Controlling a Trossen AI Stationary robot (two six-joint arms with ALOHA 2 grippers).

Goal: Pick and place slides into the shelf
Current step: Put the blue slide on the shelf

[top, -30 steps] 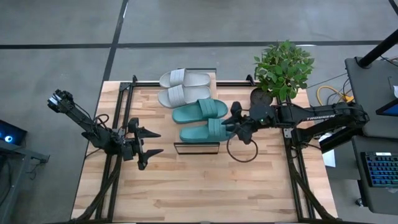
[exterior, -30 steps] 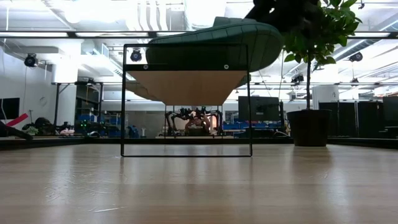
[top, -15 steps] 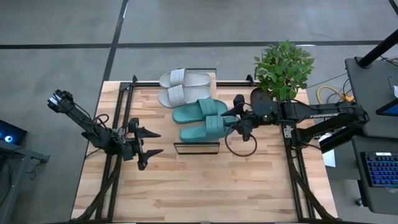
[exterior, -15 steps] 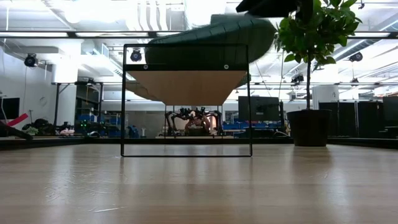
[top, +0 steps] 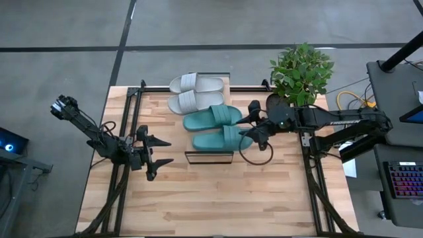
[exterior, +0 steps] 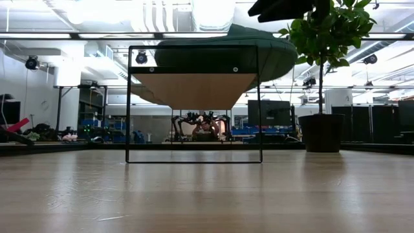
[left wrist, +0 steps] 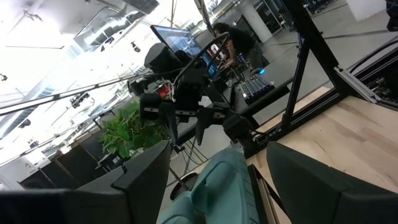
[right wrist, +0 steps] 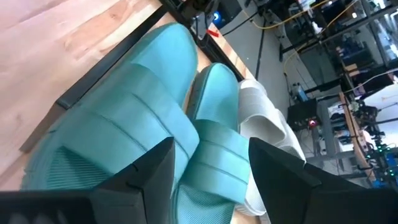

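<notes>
Two teal slides [top: 213, 117] [top: 221, 138] and two pale slides [top: 196, 84] [top: 190, 101] lie side by side, soles down, on top of the shelf [top: 208, 157]. The low view shows the shelf [exterior: 194, 90] end on, with the near teal slide [exterior: 220, 55] flat on its plank. My right gripper [top: 246, 127] stands open just right of the teal slides' ends, touching nothing. In its wrist view the gripper [right wrist: 208, 180] looks down on both teal slides [right wrist: 124, 124]. My left gripper [top: 158, 152] waits open left of the shelf.
A potted plant [top: 301, 73] stands at the table's far right corner, close behind my right arm. A black cable loop [top: 256, 155] hangs from that arm. Bare tabletop [top: 211, 198] stretches from the shelf's near end to the table's near edge.
My right gripper has opened and let go of the near teal slide, then risen a little. The slide, tilted a second ago, has settled flat on the shelf top beside the other teal slide.
</notes>
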